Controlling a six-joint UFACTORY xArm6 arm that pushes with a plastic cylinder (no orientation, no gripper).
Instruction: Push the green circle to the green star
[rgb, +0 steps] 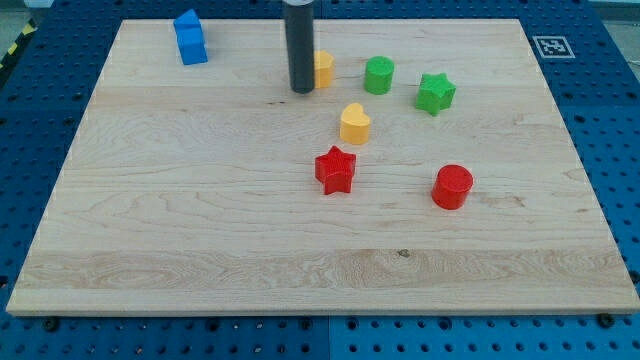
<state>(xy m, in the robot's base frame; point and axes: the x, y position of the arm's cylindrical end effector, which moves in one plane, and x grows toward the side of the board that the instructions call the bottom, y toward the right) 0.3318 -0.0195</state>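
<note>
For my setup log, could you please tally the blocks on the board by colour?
Blue: 2, the blue triangle and the blue cube
Yellow: 2, the yellow block partly hidden behind my tip and the yellow heart
Green: 2, the green circle and the green star
Red: 2, the red star and the red circle
Total: 8

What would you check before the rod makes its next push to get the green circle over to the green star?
1. My tip visible on the board: ok.
2. Tip behind the green circle, on the side away from the green star: ok, it stands to the view's left.
3. Path from tip to circle free: not ok, a yellow block sits between, right beside the rod.
4. Gap between circle and star free: ok.
5. Yellow heart and red star out of the way: ok, both lie lower.
</note>
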